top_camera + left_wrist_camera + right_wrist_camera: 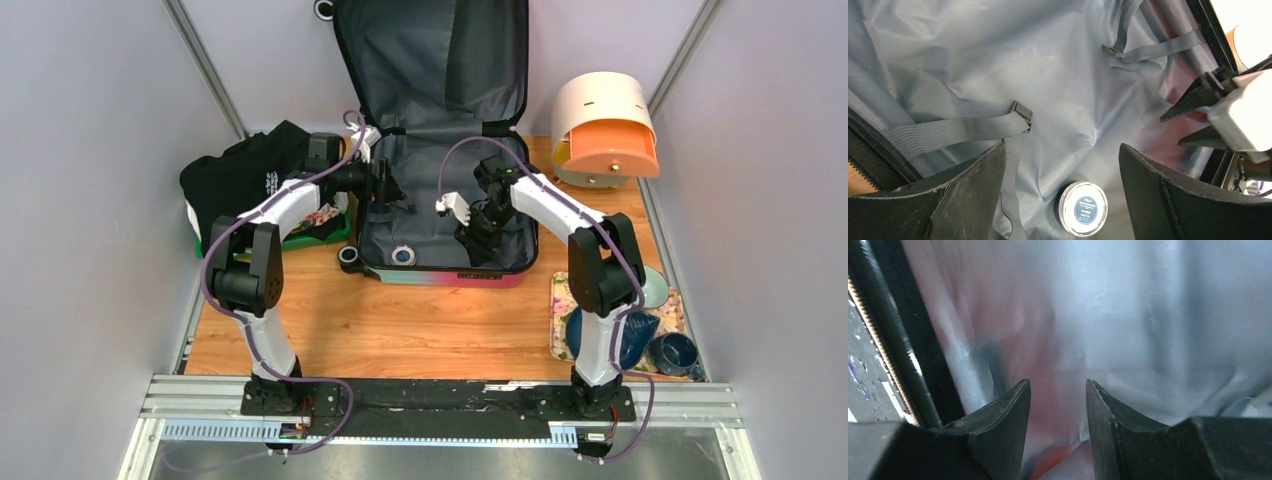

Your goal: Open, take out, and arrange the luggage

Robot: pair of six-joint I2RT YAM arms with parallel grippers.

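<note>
Jaws: left gripper wide, right gripper narrower; luggage open, lining creased.

The only legible writing is on the round tin lying on the lining of the luggage: its blue-grey label carries a top line in pale capitals that looks like "PSDY", with smaller lines beneath it too fine to read. In the top view, the black garment left of the case bears a small white print, too small and blurred to make out.
</note>
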